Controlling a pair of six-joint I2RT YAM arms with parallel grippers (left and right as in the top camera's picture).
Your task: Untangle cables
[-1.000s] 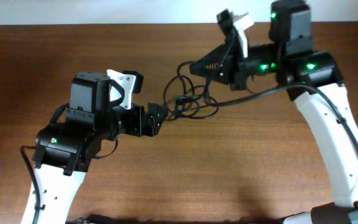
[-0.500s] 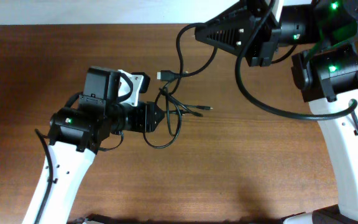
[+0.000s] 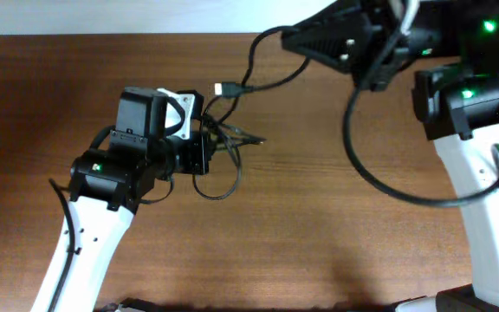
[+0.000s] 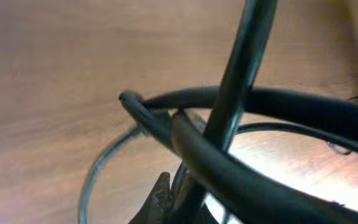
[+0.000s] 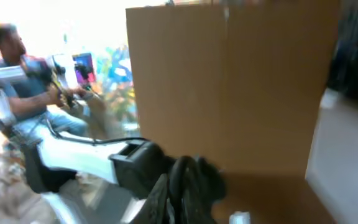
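Observation:
The cables (image 3: pixel 225 146) are thin black cords tangled in the air above the wooden table just left of centre. My left gripper (image 3: pixel 208 154) is at the tangle's left side, shut on a strand. Close up, the crossed cords (image 4: pixel 241 74) fill the left wrist view above my pinched left gripper (image 4: pixel 171 200). My right gripper (image 3: pixel 289 36) is raised high at the top, shut on one cord. That cord curves down to a metal-tipped plug (image 3: pixel 226 88). In the right wrist view the right gripper (image 5: pixel 178 200) clamps a folded black cord (image 5: pixel 183 173).
Bare wooden table (image 3: pixel 336 243) spreads to the front and right. A thick black arm wire (image 3: pixel 379 184) loops beside the right arm. The right wrist view faces a brown board (image 5: pixel 229 81) and a person (image 5: pixel 11 74) off the table.
My left gripper has gone from open to shut on the tangle and shifted slightly back. The right arm rose farther up and right, pulling its cord and plug away.

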